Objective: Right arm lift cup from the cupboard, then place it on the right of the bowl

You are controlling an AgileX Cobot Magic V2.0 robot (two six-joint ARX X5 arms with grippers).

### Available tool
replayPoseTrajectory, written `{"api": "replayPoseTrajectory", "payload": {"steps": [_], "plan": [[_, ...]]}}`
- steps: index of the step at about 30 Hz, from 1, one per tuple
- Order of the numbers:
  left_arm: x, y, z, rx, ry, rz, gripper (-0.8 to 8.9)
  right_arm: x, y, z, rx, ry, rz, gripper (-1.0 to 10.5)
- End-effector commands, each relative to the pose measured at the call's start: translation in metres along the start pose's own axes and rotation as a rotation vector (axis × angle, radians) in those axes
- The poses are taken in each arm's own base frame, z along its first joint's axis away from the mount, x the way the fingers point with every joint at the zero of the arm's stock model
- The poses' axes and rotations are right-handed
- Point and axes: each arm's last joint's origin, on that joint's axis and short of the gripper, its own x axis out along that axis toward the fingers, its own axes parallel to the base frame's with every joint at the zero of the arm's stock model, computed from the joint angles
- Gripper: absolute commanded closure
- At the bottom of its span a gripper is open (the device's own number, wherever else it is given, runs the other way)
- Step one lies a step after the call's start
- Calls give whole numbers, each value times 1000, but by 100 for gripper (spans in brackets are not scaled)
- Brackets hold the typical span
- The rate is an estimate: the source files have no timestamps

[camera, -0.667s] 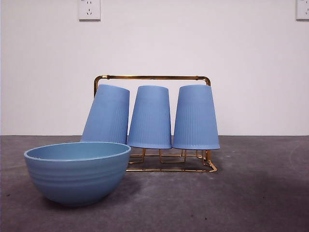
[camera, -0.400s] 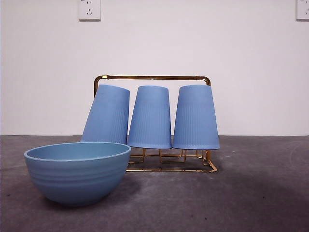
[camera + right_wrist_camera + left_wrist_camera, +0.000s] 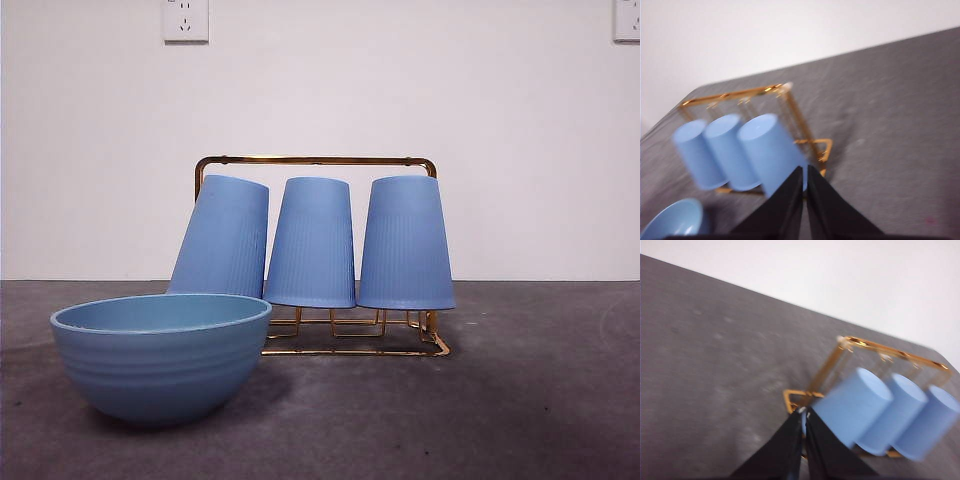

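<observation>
The jaws of the right gripper [image 3: 804, 172] are seen pressed together with nothing between them. It is held above the table, with the nearest cup [image 3: 771, 150] just beyond its tips. The left gripper [image 3: 804, 415] is likewise closed and empty, and is held apart from the work.

In the front view neither arm is seen. Three cups are seen inverted on the pegs of the cupboard [image 3: 315, 160]; the rightmost cup [image 3: 405, 243] is judged the likeliest target, though that cannot be settled. The bowl [image 3: 160, 355] is found at about eight o'clock from the rack, near the front edge.

Nothing of the task is judged done: approach, opening, grasp, lift and placement at the bowl's three o'clock are all left.
</observation>
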Motion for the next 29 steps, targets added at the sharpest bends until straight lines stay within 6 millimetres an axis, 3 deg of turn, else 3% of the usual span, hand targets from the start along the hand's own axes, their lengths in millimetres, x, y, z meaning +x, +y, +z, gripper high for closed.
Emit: {"api": "replayPoseTrajectory", "payload": {"steps": [1,8,14,25,27,29], "plan": [[10,-6,14,27,65,-73,803,5,5,10,-31,42,47,935],[44,-24,41,16,292,-315,803,24,15,34,-74,225,181,935],[66,-35,45,33,423,-522,803,38,20,43,-130,362,300,935],[71,-39,41,154,421,-608,775,44,19,41,-131,393,335,931],[71,-39,41,154,421,-608,761,44,19,41,-133,391,326,853],[71,-39,41,154,422,-608,662,44,19,41,-132,391,325,727]]}}
